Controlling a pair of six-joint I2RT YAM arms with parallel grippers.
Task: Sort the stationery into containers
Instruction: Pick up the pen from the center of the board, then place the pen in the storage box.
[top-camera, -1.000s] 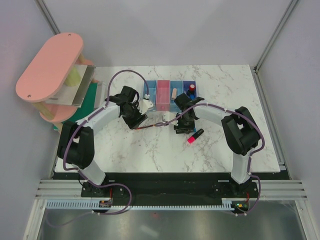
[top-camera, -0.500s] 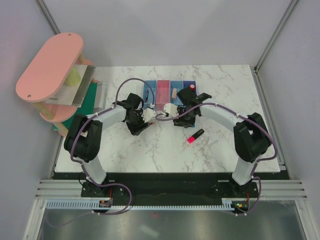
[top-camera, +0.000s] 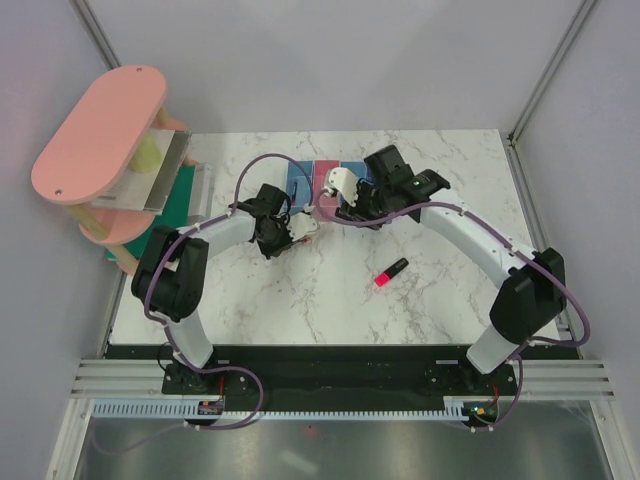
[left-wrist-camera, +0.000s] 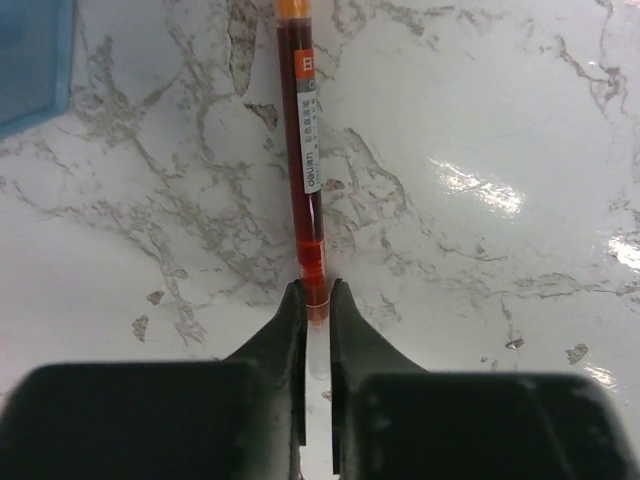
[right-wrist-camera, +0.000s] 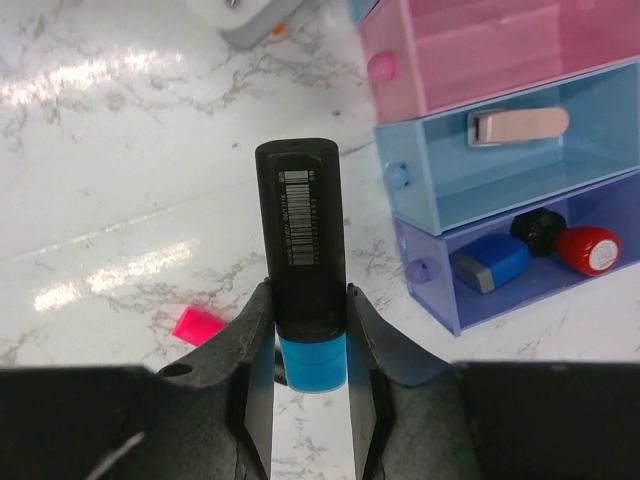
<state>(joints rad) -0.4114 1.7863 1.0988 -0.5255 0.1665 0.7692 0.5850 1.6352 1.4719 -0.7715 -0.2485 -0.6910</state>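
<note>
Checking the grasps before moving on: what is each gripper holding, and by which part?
The left gripper pinches the red pen at one end; the right gripper holds the black highlighter by its blue end.

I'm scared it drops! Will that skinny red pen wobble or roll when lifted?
The left gripper pinches the red pen only at one end, so it will probably tip or swing downward when lifted. It looks round and smooth, so it could slip, or roll on the marble table if let go. It seems stiff and light.
</note>
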